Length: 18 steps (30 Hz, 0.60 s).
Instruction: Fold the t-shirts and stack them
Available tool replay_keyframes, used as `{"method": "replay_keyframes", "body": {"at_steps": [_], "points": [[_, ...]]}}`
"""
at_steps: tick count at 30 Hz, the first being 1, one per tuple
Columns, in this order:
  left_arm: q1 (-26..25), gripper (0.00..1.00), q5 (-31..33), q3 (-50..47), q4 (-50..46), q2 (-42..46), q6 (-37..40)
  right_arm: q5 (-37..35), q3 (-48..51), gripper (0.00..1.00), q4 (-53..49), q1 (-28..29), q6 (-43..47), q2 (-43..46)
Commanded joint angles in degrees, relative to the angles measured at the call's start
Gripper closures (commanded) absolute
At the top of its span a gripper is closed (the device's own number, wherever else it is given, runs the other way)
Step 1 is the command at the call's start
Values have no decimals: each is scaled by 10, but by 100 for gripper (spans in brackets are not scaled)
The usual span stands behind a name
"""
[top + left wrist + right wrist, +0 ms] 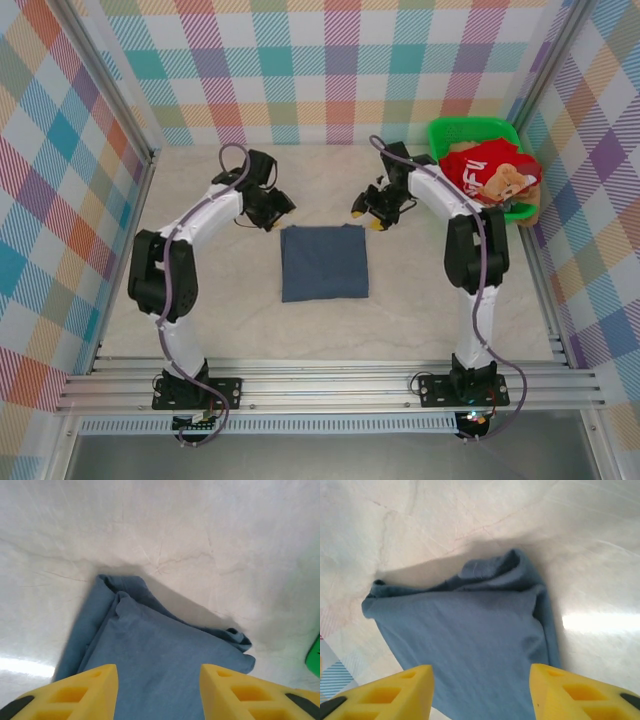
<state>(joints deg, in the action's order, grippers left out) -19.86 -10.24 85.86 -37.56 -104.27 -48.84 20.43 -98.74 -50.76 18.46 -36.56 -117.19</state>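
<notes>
A slate-blue t-shirt (323, 262) lies folded into a neat rectangle at the middle of the table. My left gripper (272, 214) hovers just beyond its far left corner, open and holding nothing. My right gripper (368, 217) hovers off the far right corner, also open and empty. In the left wrist view the blue t-shirt (160, 665) spreads below the parted yellow fingers (90, 692). The right wrist view shows the same folded cloth (465, 640) under its own spread fingers (580, 692). A red t-shirt (483, 166) with white lettering and tan print sits in the basket.
The green plastic basket (470, 128) stands at the back right against the checked wall, its edge (314, 656) showing in the left wrist view. The pale marbled tabletop (200, 300) surrounds the folded shirt. An aluminium rail (320, 385) runs along the near edge.
</notes>
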Motion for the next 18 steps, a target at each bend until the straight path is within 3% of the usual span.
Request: {"method": "replay_keyframes", "body": {"at_steps": [1, 5, 8, 12, 18], "points": [[-24, 55, 19, -82, -21, 107, -33, -28, 86, 47, 37, 3, 4, 117], [-69, 53, -1, -214, 41, 157, -99, -21, 192, 53, 82, 13, -9, 148], [-73, 50, -24, -272, 82, 156, -121, 11, 230, 54, 120, 19, -15, 142], [-90, 49, -34, -265, 88, 129, -115, 30, 236, 58, 130, 34, -10, 121], [-181, 63, 32, -168, -2, 102, -238, 43, 238, 68, 143, 57, -49, 95]]}}
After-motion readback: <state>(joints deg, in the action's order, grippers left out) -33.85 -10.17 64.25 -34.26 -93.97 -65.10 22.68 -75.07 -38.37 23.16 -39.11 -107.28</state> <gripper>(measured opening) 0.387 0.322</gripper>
